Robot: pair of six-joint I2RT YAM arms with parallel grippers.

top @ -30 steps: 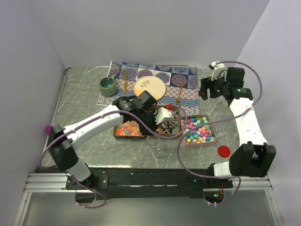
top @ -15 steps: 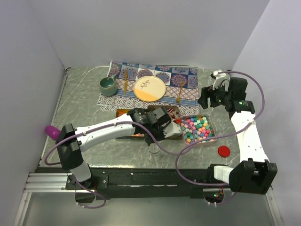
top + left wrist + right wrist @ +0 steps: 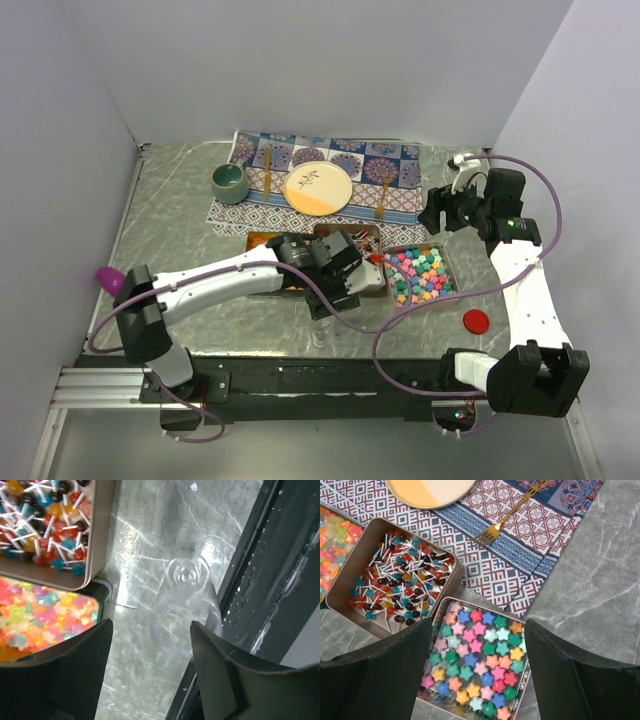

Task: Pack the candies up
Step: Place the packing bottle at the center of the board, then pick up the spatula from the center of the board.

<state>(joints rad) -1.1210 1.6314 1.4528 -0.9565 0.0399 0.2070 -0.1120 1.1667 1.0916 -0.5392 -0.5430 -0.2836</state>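
Plainly gripping nothing with the left pincer (image 3: 150,627): fingers spread wide on either side of a clear, thin-walled plastic jar (image 3: 185,605), apparently upright on the grey marbled table (image 3: 145,540) near its front rail. Sits closer to the right-hand finger; cannot tell whether touching it, though seemingly not pinched. No sweets visible inside.

Just beyond, finds the candies all in three shallow metal trays (image 3: 95,535) set side by side: orange-yellow-red gummies (image 3: 40,615) in the left one, red-blue-black unwrapped balls (image 3: 45,525) on white sticks in the middle, pastel star-like pieces (image 3: 475,665) in the right.

Farther out, shows the right pincer (image 3: 479,630) likewise apart and empty, hovering above the star tray, well clear of it.

Reads as the stage of getting the jar into place, with filling not yet begun.

Next calls for bringing sweets from a tray to the jar's wide mouth, probably with the small purple scoop (image 3: 107,279) at the far left edge, well away from both pincers. Needs a gentle approach, since such a light, see-through jar would likely tip at a nudge. Leaves the round red lid (image 3: 476,321), near the right arm's base, for closing afterwards.
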